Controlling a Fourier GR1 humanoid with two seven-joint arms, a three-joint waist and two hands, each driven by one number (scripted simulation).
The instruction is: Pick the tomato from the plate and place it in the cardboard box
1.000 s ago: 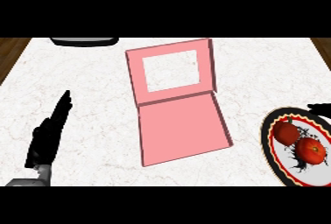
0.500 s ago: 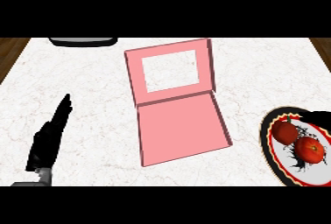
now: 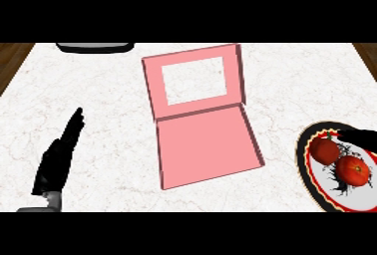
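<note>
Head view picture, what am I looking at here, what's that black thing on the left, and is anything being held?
This is seen from a humanoid robot's head, looking steeply down at a marble counter. The black shape is the robot's left hand, open with straight fingers, resting and holding nothing. In the middle lies an open pink cardboard box, its lid with a window folded back. At the right edge a plate carries two tomatoes. A dark tip just above them is probably the right hand; only its fingers are visible.
</note>
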